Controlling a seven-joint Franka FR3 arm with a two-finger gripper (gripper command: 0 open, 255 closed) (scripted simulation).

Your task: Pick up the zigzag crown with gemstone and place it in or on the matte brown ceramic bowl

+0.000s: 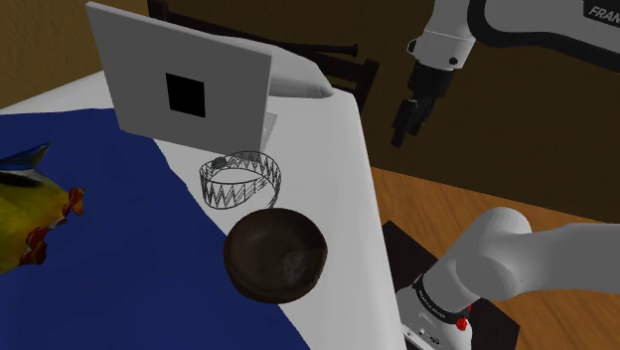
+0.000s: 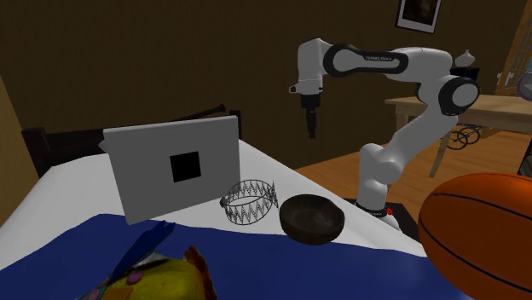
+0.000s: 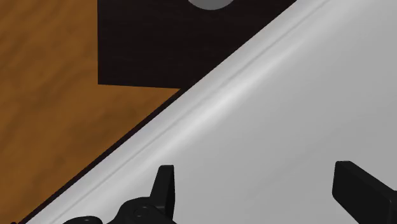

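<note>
The zigzag crown [image 1: 241, 179] is a thin dark wire ring with a small gemstone, standing on the white surface beside a grey panel; it also shows as the crown [image 2: 250, 202]. Just in front of it sits the dark brown bowl [image 1: 276, 254], the bowl [image 2: 312, 218] being upright with nothing in it. My gripper [image 1: 405, 121] hangs high in the air just inside the surface's edge, well off from the crown toward the shoulder view's right, and my gripper [image 2: 311, 124] points down. In the wrist view the fingers [image 3: 164, 184] stand wide apart with nothing between them, over the white edge.
A grey panel with a black square [image 1: 187, 91] stands upright behind the crown. A blue cloth [image 1: 119, 249] covers the near part of the surface. A yellow toy [image 1: 25, 214] lies at the shoulder view's left. An orange ball [image 2: 482, 239] looms close in the second exterior view. The stand [image 1: 447, 318] is beside the bowl.
</note>
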